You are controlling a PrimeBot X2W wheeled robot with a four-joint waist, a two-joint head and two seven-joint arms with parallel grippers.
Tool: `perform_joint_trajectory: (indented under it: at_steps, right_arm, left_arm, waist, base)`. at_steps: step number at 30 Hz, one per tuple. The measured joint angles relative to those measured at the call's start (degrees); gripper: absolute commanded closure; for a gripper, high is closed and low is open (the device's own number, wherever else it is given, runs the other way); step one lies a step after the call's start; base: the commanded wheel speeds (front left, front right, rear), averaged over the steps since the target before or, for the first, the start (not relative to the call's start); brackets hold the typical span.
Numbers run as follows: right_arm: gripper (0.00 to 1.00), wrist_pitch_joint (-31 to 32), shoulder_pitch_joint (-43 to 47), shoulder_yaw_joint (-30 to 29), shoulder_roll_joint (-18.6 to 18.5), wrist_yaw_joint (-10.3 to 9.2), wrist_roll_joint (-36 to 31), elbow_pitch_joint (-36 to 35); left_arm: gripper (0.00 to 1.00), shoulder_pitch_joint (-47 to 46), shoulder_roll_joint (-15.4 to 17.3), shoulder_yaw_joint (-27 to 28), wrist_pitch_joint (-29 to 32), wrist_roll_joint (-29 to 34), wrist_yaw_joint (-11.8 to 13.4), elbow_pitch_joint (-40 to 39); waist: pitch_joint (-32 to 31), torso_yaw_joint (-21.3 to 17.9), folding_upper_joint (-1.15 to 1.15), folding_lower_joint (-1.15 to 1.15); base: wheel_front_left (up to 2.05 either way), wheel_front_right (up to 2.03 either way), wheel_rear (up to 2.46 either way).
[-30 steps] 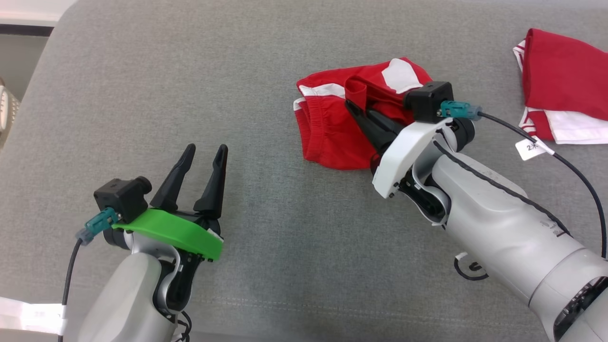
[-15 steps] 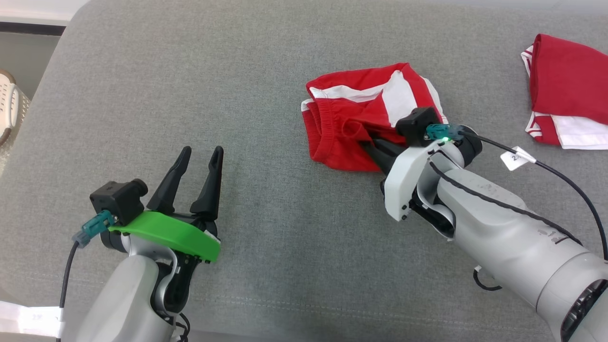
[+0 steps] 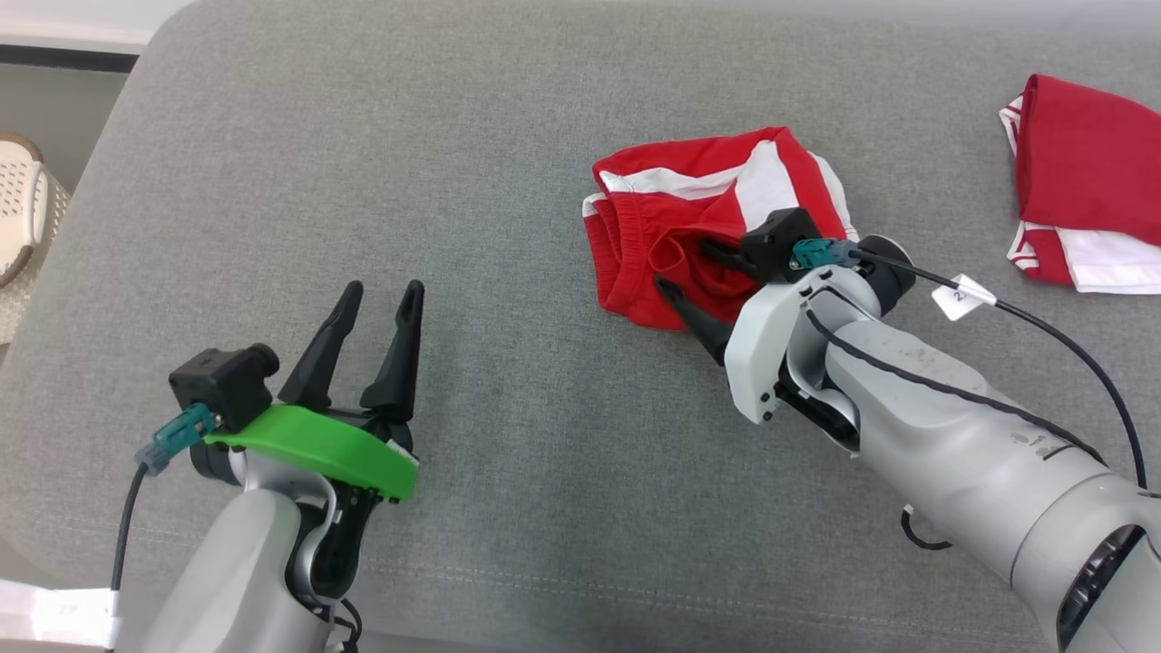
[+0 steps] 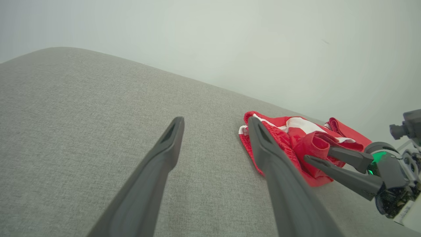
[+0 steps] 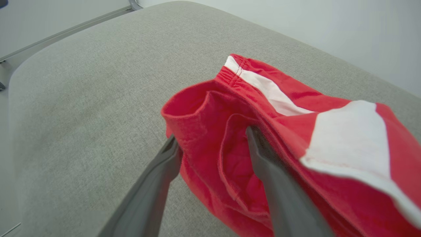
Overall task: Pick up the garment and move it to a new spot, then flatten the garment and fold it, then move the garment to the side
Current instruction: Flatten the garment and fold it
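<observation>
The garment [image 3: 689,199], red shorts with white stripes, lies crumpled on the grey cushion [image 3: 508,136] right of centre. My right gripper [image 3: 680,263] is at its near edge, fingers spread open, and a raised red fold stands loosely between them. The right wrist view shows that fold of the garment [image 5: 204,115] between the open fingers of the right gripper [image 5: 210,135]. My left gripper [image 3: 383,288] hovers open and empty at the lower left, well apart from the cloth. In the left wrist view, the left gripper [image 4: 215,120] points over bare cushion, with the garment [image 4: 286,144] and the right gripper [image 4: 317,154] off to the right.
A second red and white garment [image 3: 1079,172] lies at the cushion's far right edge. A pale perforated basket [image 3: 18,209] stands off the cushion's left side. A cable with a white tag [image 3: 961,295] trails from my right wrist. Bare grey cushion spreads left of the shorts.
My right gripper has gone from shut on the garment to open, lowering toward the cushion. The garment has settled flatter. The left arm holds still; the camera shifted slightly.
</observation>
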Motion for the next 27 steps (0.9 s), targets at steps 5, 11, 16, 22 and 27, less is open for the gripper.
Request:
perform_joint_trajectory:
  at_steps: [5, 11, 16, 22, 27]
  right_arm:
    - [0.00, 0.0, 1.2, 0.3, 0.4, 0.00, 1.7, 0.0]
    - [0.00, 0.0, 4.5, 0.5, 0.1, 0.00, 4.3, -0.6]
    - [0.00, -1.0, 7.3, -0.6, -0.9, 0.00, 6.9, -3.2]
    - [0.00, -2.3, 8.7, -3.6, -3.8, 0.00, 8.7, -6.8]
    - [0.00, -2.9, 11.0, -11.6, -5.7, -0.01, 16.6, -12.2]
  left_arm:
    - [0.00, 1.5, 0.3, 1.3, 0.0, 0.0, 0.0, 0.4]
    - [0.00, 2.2, 0.6, 1.8, 0.0, 0.0, 0.0, 0.5]
    - [0.00, 3.4, 0.7, 1.8, 0.0, 0.0, 0.0, 0.8]
    - [0.00, 4.1, 1.3, 2.8, 0.0, 0.0, 0.0, 0.6]
    - [0.00, 4.8, 1.5, 3.0, 0.0, 0.0, 0.0, 0.1]
  waist:
    - [-1.2, -0.7, 0.00, 0.00]
    - [-2.4, -3.2, 0.00, 0.00]
    - [-3.4, -4.6, 0.00, 0.00]
    - [-4.3, -6.0, 0.00, 0.00]
    - [-4.3, -6.8, 0.00, 0.00]
  base:
    - [0.00, 0.00, 0.00]
    - [0.00, 0.00, 0.00]
    - [0.00, 0.00, 0.00]
    - [0.00, 0.00, 0.00]
    - [0.00, 0.00, 0.00]
